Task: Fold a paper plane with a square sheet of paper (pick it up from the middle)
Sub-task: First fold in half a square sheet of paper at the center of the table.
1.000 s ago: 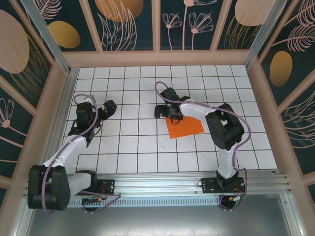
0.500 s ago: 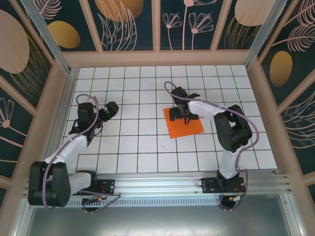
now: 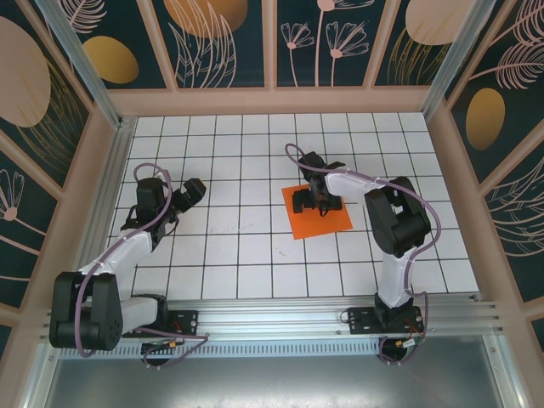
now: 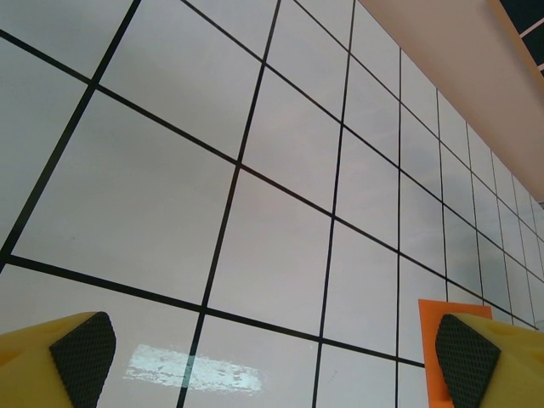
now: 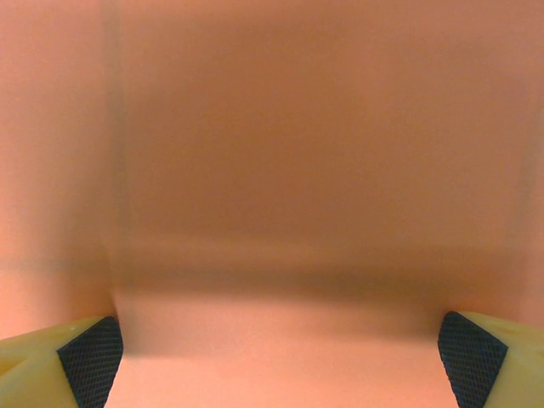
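Right pincer [image 3: 316, 202] spread wide, low over the square sheet of paper [image 3: 327, 223].
Sheet flat on tabletop [image 3: 238, 246]; left pincer [image 3: 191, 189] released, well apart.

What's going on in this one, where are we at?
The right claw is poised with jaws wide open, low over the middle of the orange square sheet of paper. The sheet lies flat on the tiled table, with no fold made yet. Whether the fingertips touch the sheet is unclear. The left claw, also open and empty, hangs over bare tiles to the left, away from the paper.
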### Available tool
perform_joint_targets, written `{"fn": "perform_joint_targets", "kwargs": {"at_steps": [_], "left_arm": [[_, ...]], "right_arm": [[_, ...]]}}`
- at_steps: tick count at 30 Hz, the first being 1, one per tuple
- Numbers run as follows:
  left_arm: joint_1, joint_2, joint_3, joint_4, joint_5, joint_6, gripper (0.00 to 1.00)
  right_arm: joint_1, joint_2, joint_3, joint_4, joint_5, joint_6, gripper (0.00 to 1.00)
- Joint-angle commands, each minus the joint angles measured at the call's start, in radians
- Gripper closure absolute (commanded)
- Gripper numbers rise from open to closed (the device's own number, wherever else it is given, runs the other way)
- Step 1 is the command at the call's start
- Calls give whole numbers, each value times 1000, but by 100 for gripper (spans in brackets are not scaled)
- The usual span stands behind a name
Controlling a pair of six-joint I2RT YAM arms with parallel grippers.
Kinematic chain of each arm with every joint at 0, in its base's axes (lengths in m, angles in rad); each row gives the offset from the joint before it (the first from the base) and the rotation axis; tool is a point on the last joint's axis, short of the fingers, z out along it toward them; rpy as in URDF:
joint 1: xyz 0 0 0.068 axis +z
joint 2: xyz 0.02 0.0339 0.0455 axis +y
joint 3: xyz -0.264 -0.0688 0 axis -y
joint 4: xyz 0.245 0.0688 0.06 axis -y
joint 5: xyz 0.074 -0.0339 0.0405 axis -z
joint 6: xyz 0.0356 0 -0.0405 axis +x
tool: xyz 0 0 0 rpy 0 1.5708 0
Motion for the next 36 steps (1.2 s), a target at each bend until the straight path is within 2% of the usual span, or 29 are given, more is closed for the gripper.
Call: {"fn": "perform_joint_targets", "kwargs": {"at_steps": [1, 5, 11, 14, 18, 26, 31, 36], "left_arm": [[6, 10, -1, -12, 7, -6, 1], [6, 13, -1, -9, 8, -7, 2], [6, 22, -1, -7, 14, -9, 2], [6, 25, -1, -11, 18, -9, 1], [6, 27, -2, -7, 33, -16, 2], [4, 33, -21, 28, 97, -59, 2], [0, 35, -64, 118, 186, -123, 1], [-33, 33, -88, 192, 243, -175, 1]], "right_arm": [[-11, 56, -35, -26, 3, -6, 2], [-10, 79, -52, -31, 25, -5, 7], [-7, 101, -56, -36, 44, 0, 19], [-7, 101, -56, -35, 47, 5, 21], [-11, 54, -62, 4, 0, 21, 26], [-74, -95, -135, 167, -225, 95, 49], [-127, -191, -215, 297, -414, 158, 61], [-164, -289, -310, 483, -639, 242, 65]]}}
